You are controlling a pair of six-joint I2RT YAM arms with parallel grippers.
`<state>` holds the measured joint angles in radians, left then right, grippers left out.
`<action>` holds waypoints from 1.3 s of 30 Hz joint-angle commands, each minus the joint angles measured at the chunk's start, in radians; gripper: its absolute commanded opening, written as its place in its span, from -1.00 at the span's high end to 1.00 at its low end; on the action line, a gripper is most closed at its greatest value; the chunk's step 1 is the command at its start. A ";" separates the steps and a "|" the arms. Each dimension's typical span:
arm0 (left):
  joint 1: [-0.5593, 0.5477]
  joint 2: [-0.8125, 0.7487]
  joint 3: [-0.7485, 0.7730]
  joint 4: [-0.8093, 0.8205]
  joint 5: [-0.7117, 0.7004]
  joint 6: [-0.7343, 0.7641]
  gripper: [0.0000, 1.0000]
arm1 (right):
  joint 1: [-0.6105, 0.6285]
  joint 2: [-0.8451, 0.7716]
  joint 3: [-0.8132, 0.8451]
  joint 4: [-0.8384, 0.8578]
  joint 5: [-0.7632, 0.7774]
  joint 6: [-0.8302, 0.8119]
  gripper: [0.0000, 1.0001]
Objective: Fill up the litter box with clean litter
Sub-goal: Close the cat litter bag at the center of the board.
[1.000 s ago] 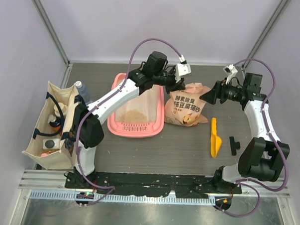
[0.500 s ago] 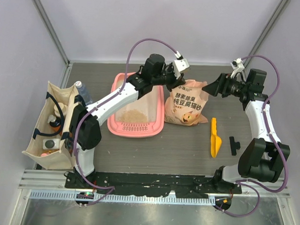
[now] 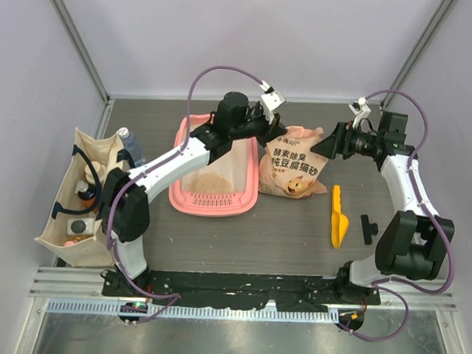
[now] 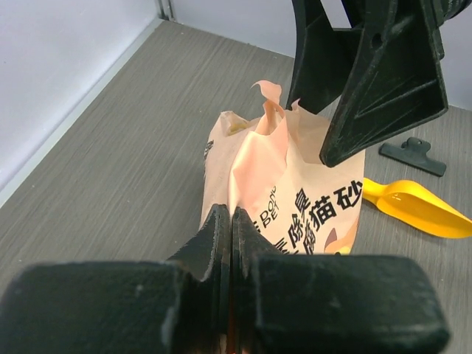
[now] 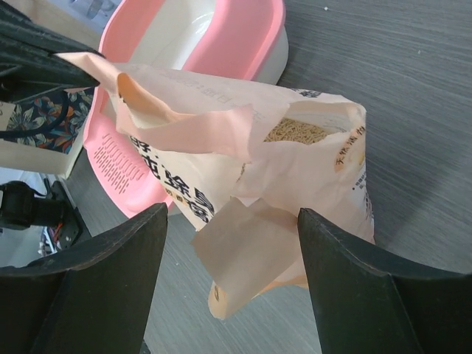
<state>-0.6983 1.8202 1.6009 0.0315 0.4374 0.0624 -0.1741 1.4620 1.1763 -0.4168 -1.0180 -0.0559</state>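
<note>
- On the far half of the desk (image 3: 296, 234), the litter box (image 3: 192, 132) lies with its grille strip toward you. The peach bag (image 3: 295, 168) stands just beside its right rim.
- Some clean litter (image 3: 208, 180) already covers the near part of the box floor in a thin patch. More shows as tan granules inside the bag's torn mouth in the right wrist view, so I judge the filling only partly done.
- Your left jaws are pressed together, pinching the left top corner of the bag's film and holding it up.
- Your right jaws are spread wide and grip nothing. They straddle a loose flap at the right side of the mouth.
- The step in hand looks like taking a second grip so both arms can tip the bag toward the box.
- Bring the right jaws onto the bag's wall below the torn flap, not onto the flap alone, which looks thin and likely to rip or slip.
- Close firmly before lifting; the bag sags, so one corner probably won't carry it.
- Turn the mouth leftward over the pink rim before raising the bottom, or granules may spill onto the desk between bag and box.
- The yellow scoop (image 3: 338, 218) and black clip (image 3: 368, 228) lie well apart on the right, and the tote bag (image 3: 66, 217) sits at far left, none in your way.
</note>
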 commanded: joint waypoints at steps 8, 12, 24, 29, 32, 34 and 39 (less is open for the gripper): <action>0.037 0.004 0.205 0.131 0.044 -0.139 1.00 | 0.082 -0.071 -0.118 0.133 -0.096 -0.033 -0.44; 0.040 0.014 0.206 0.136 0.041 -0.145 1.00 | 0.101 -0.074 -0.135 0.187 -0.021 -0.036 -0.44; 0.071 0.014 0.231 0.053 0.063 -0.194 0.44 | 0.101 0.003 -0.136 0.368 0.053 -0.004 0.61; 0.120 -0.021 0.226 -0.074 0.207 -0.204 -0.35 | 0.078 0.001 -0.112 0.349 -0.010 0.008 0.97; 0.128 -0.073 0.119 -0.117 0.234 -0.155 -0.43 | 0.061 -0.002 -0.084 0.337 -0.077 0.051 0.97; 0.122 -0.133 0.012 -0.064 0.233 -0.086 -0.47 | 0.053 0.003 -0.076 0.329 -0.122 0.102 0.97; 0.086 -0.151 -0.070 -0.087 0.172 0.118 -0.64 | 0.041 0.006 -0.067 0.267 -0.152 0.084 0.97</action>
<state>-0.5793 1.6848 1.5681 -0.0483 0.6109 0.0132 -0.1226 1.4815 1.0428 -0.1356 -1.0779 0.0139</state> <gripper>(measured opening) 0.809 0.039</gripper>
